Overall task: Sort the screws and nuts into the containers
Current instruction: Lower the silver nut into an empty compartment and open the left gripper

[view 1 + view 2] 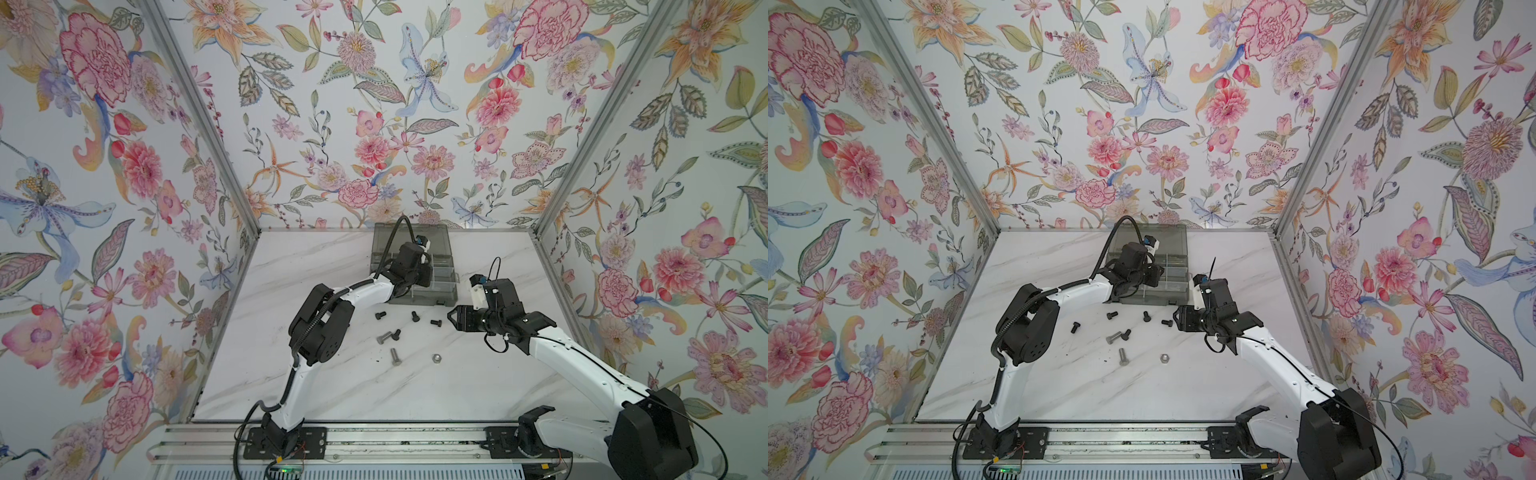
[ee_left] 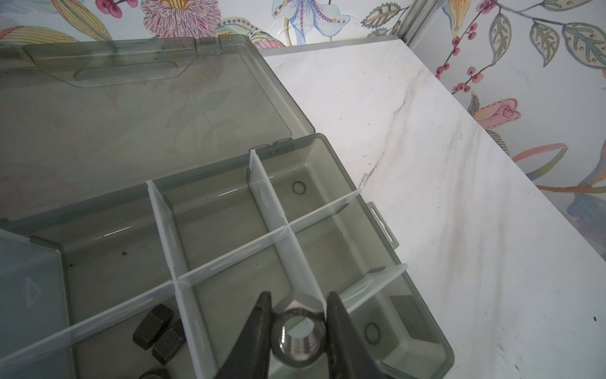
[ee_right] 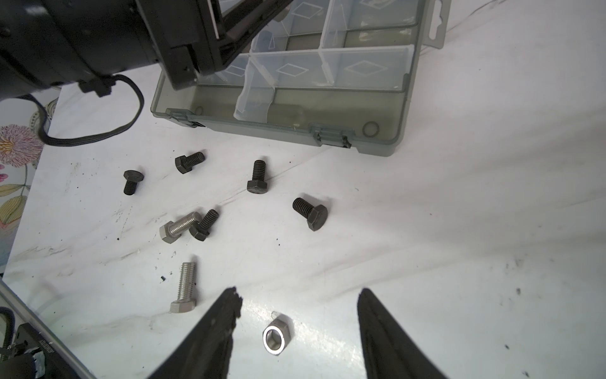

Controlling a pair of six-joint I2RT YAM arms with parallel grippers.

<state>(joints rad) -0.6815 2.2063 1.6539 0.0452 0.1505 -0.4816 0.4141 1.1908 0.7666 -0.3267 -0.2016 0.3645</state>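
Over the grey box (image 1: 442, 297) at the back of the bench (image 1: 316, 386), my left hand (image 2: 298, 297) is clenched on a silver nut (image 2: 300, 331). It grips the nut by two opposite flats, with the threaded bore facing the wrist camera. White dividers (image 2: 229, 259) split the box into cells (image 2: 216, 223). The nut hangs above a divider, and I cannot tell which cell lies directly below it. Black nuts (image 2: 157, 331) lie in the cell just beside. The lid (image 2: 147, 115) is open, folded back behind the cells.

My right hand (image 3: 299, 292) is released, fingers spread and holding nothing, above the bench near the front right corner of the box. A second silver nut (image 3: 277, 338) lies flat on the bench and shows between the spread fingers in the right wrist view.

Five black screws (image 3: 311, 213) and two silver screws (image 3: 185, 288) lie loose on the bench in front of the box. One silver screw touches a black one.

Obstructions: my left arm (image 3: 82, 39) covers one end of the box in the right wrist view. In both top views it hides several cells. Dark grit marks the bench around the screws.
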